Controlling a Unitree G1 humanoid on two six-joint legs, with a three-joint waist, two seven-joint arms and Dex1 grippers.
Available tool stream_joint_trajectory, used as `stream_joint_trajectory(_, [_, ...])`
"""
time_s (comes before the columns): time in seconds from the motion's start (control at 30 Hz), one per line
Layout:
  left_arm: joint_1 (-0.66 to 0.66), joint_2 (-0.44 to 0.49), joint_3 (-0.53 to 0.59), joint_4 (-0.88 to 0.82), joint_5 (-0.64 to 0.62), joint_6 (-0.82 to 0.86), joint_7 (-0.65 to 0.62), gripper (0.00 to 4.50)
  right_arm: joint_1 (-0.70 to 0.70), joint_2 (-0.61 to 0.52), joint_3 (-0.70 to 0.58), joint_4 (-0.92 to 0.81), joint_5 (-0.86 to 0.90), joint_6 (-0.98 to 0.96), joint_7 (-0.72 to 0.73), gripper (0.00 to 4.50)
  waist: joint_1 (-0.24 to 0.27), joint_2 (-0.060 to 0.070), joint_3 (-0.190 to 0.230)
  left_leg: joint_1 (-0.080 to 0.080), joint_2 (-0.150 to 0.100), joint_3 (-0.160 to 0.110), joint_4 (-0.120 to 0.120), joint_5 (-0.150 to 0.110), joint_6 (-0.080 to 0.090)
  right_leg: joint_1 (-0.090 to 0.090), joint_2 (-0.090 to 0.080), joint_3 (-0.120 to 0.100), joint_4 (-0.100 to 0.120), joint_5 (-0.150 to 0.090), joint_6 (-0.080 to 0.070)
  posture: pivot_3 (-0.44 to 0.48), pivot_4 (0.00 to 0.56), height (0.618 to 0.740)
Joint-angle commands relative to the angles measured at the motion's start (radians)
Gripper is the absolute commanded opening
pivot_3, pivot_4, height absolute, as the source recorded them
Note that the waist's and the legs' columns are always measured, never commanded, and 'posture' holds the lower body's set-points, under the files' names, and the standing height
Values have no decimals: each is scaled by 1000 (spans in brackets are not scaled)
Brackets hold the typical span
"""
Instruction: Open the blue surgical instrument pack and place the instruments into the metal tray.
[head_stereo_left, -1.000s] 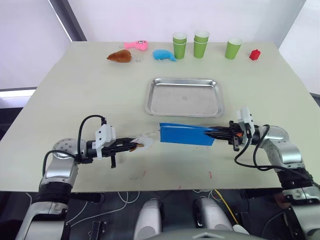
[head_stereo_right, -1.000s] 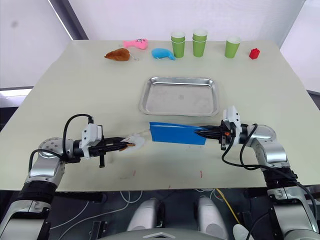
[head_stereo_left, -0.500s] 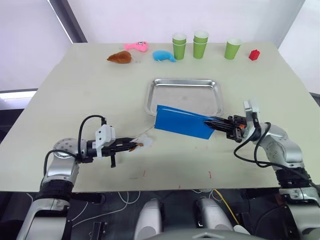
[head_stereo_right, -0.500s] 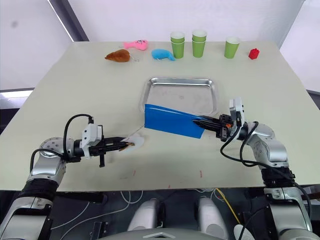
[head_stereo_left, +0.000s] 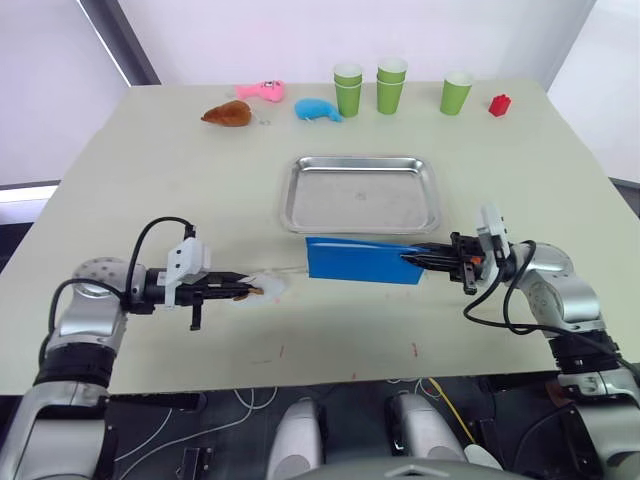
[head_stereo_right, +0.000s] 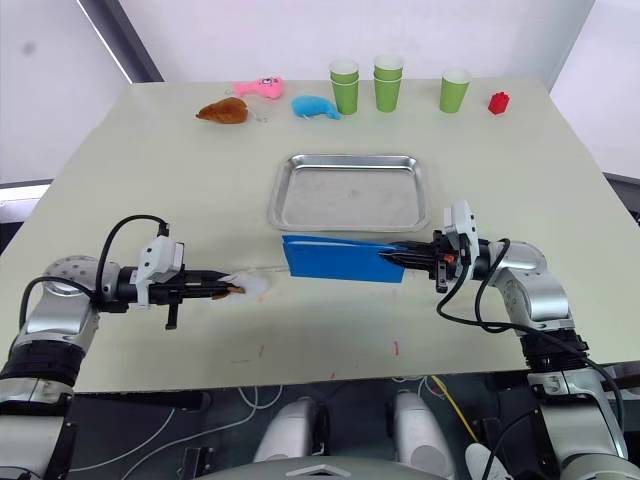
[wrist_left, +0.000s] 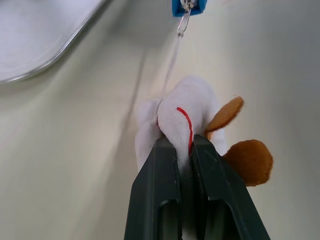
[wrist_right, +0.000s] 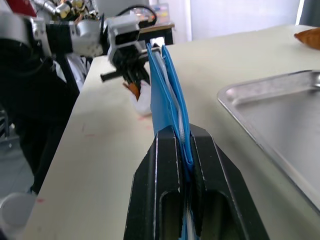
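The blue surgical instrument pack (head_stereo_left: 360, 260) is held in the air, long edge down, just in front of the metal tray (head_stereo_left: 360, 195). My right gripper (head_stereo_left: 420, 260) is shut on its right end. In the right wrist view the pack (wrist_right: 165, 90) runs away from the gripper (wrist_right: 184, 137), its pale lining showing between the blue covers. My left gripper (head_stereo_left: 240, 290) is shut on a small white and brown plush charm (wrist_left: 185, 115). A thin cord joins the charm to the pack's zipper pull (wrist_left: 187, 7). The instruments are hidden.
Along the far edge stand three groups of green cups (head_stereo_left: 348, 88) (head_stereo_left: 390, 83) (head_stereo_left: 456, 92), a red block (head_stereo_left: 499, 104), a blue whale toy (head_stereo_left: 316, 109), a pink toy (head_stereo_left: 258, 91) and a brown toy (head_stereo_left: 226, 114). The tray holds nothing.
Half a second ago the pack was raised and tilted over the tray's front rim. It is now held level in front of the tray. The left gripper keeps hold of the charm.
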Motion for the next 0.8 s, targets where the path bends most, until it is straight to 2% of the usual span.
stream_joint_trajectory(0.03, [6,59,10,17,55,26,12,1176,-2,-19,-19,6,-18,-58,18,0,1,-1,1,0,0,0,0,0,0,0,0,0,0,0,0,0,150,739])
stream_joint_trajectory(0.07, [10,57,9,4,53,37,13,1558,-3,-17,-17,10,-22,-64,17,0,2,-1,1,-1,0,1,0,0,0,-1,0,0,0,0,0,0,150,739])
stream_joint_trajectory(0.13, [24,56,7,-23,50,59,17,2670,-6,-11,-14,15,-24,-70,14,0,5,-1,1,-1,0,2,0,0,0,-1,-1,1,0,0,0,0,150,739])
stream_joint_trajectory(0.2, [36,59,11,-51,43,97,25,3310,-9,-6,-11,17,-25,-72,12,0,6,-1,1,-2,0,2,0,0,0,-2,-1,1,0,0,0,0,150,739])
stream_joint_trajectory(0.27, [45,71,21,-84,32,136,23,4344,-10,-4,-10,19,-26,-73,14,0,6,-2,1,-2,0,3,0,0,0,-2,-1,1,0,0,0,0,150,739])
stream_joint_trajectory(0.47, [75,145,76,-208,-31,284,-13,4432,-18,-1,-6,37,-30,-75,28,0,6,-9,6,-3,0,3,0,0,0,-3,-1,1,0,0,0,0,150,739])
stream_joint_trajectory(0.63, [82,204,130,-320,-116,437,-39,4432,-36,4,-6,56,-32,-76,36,0,6,-9,7,-3,0,3,0,0,0,-4,-2,2,0,0,0,0,150,739])
stream_joint_trajectory(0.8, [35,161,157,-361,-187,508,-23,4432,-37,12,-5,58,-35,-78,39,0,6,-9,7,-3,0,3,0,0,0,-4,-1,1,0,0,0,0,150,739])
